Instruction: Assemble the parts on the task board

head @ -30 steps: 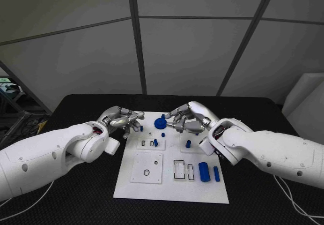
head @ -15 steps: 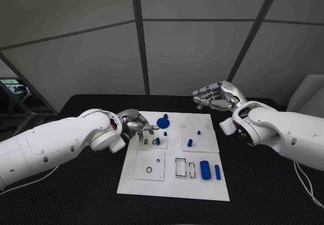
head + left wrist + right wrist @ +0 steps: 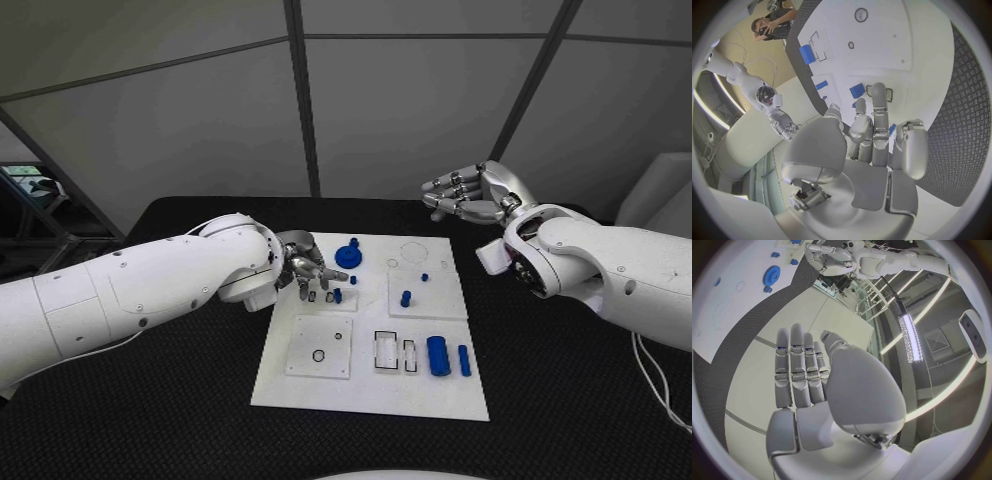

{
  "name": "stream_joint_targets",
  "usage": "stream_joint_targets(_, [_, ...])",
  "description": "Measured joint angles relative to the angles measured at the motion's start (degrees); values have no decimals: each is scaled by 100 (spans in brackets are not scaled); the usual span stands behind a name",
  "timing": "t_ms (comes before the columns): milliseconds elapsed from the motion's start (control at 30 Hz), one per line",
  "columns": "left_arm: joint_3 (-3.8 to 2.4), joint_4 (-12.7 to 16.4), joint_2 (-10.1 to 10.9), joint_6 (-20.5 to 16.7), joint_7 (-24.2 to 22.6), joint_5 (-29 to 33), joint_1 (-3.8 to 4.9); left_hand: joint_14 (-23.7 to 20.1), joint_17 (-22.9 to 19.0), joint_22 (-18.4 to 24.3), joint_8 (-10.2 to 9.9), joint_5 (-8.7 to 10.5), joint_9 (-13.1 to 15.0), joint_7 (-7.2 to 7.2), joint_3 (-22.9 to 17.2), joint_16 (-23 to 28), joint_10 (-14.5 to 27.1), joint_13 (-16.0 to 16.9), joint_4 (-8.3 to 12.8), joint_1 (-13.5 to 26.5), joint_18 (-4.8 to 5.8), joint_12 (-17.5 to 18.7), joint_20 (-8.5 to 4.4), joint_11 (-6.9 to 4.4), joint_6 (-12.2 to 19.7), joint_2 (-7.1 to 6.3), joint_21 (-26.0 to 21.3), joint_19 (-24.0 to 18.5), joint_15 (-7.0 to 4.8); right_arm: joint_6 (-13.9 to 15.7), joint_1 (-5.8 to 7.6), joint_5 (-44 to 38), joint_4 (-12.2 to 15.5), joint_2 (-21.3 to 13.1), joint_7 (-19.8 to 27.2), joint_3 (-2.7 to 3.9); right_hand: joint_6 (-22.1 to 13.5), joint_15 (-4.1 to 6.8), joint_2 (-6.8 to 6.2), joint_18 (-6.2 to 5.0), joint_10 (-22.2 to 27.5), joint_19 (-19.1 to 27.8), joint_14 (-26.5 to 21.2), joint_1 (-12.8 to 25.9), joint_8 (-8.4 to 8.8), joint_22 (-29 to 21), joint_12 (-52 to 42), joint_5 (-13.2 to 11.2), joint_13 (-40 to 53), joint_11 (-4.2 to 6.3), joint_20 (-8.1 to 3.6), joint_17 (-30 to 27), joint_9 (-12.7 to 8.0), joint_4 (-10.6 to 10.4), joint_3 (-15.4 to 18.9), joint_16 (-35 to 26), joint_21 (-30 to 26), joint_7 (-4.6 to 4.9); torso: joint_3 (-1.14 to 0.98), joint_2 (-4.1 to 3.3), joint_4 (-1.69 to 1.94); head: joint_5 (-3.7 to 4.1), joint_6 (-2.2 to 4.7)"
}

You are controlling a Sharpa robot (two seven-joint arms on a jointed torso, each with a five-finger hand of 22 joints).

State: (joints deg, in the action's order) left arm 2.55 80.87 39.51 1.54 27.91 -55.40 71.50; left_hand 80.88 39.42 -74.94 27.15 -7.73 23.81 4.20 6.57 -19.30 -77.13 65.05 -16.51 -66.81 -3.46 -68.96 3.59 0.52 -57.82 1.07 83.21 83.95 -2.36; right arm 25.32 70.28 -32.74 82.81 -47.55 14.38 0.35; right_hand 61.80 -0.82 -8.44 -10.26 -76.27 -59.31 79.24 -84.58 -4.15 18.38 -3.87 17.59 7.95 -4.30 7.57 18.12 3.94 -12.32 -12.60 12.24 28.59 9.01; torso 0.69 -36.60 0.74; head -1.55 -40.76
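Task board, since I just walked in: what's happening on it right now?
The left hand reaches down over the task board's left-rear area, its fingers beside small blue parts standing there; whether it holds one is unclear. The right hand is lifted off the board, open and empty. A blue gear and two blue cylinders lie untouched.

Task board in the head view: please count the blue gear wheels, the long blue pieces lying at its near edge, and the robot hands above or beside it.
Blue gear wheel: 1
Long pieces: 2 (thick blue piece, thin blue piece)
Hands: 2 (left hand, right hand)
Total: 5
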Motion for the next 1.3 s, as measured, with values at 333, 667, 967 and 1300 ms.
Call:
stream_joint_targets(333, [79, -293, -303, 217, 158, -248, 75, 20, 66, 1, 111, 0, 209, -10, 78, 35, 11, -7, 1, -11, 0, 0, 0, -11, 92, 58, 0, 0, -20, 1, 1, -36, -32, 41, -25, -1, 0, 0, 10, 1, 43, 0, 0, 54, 0, -36, 0, 0, -47, -43, 0, -25, 0, 15, -15, -108, -53, 0, 2, -10, -3, -12, -58])
stream_joint_targets(667, [95, -467, -456, 444, 216, -329, 93, 20, 113, 1, 172, 0, 346, -20, 117, 68, 21, -23, 41, -71, -1, 0, 0, -21, 184, 117, 0, -1, -20, 1, 1, -63, -63, 74, -58, -1, -12, -21, -13, 1, 64, 0, -22, 77, 20, -66, 0, 0, -82, -63, 0, -44, 0, 30, 1, -174, -113, 12, 2, -12, -2, -8, -99])
stream_joint_targets(967, [100, -520, -534, 641, 244, -352, 96, 20, 134, 1, 209, 0, 407, -10, 117, 90, 21, -23, 41, -114, -1, 0, 0, -20, 215, 160, 23, -1, -20, 1, 1, -73, -76, 101, -77, -1, -21, -21, -13, 1, 84, 1, -21, 76, 20, -65, 0, 0, -87, -83, 0, -44, 0, 30, 1, -178, -114, 21, 2, -14, -1, -14, -133])
stream_joint_targets(1300, [104, -602, -625, 768, 255, -413, 97, 20, 168, 2, 264, 0, 500, -20, 133, 112, 22, -23, 57, -181, 5, 0, 0, -20, 225, 227, 23, -1, -20, 3, 1, -83, -87, 134, -90, -2, -22, -24, -13, 1, 105, 0, -19, 76, 20, -78, -1, 1, -100, -61, 1, -51, 0, 48, -17, -202, -136, 21, 2, -17, -1, -8, -162])
